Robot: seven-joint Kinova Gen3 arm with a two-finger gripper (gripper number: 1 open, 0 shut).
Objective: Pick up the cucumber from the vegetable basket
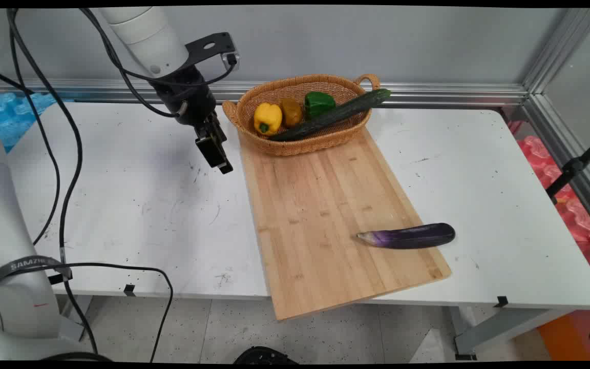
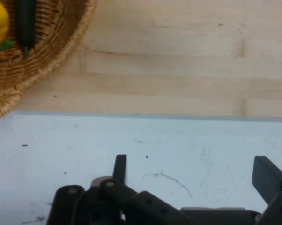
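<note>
- The gripper (image 1: 219,154) hangs above the bare white table (image 1: 136,205), just off the left edge of the wooden cutting board (image 1: 325,215), with its jaws spread wide and nothing between them.
- The nearest thing is the wicker basket (image 1: 302,146), at about two o'clock from the gripper in the main view. It holds a yellow pepper (image 1: 267,118), a brownish vegetable (image 1: 291,111), a green pepper (image 1: 318,103) and a long cucumber (image 1: 336,114) that pokes over the rim.
- An eggplant (image 1: 407,236) lies well apart at about four o'clock, on the board's near right corner, its long axis running nine to three and its stem end toward nine.
- The hand view shows the two fingers (image 2: 119,168) standing far apart over the table, the board's edge crossing ahead, and the basket's rim at ten o'clock; the eggplant is out of its frame.
- Only the main view shows the whole layout.
</note>
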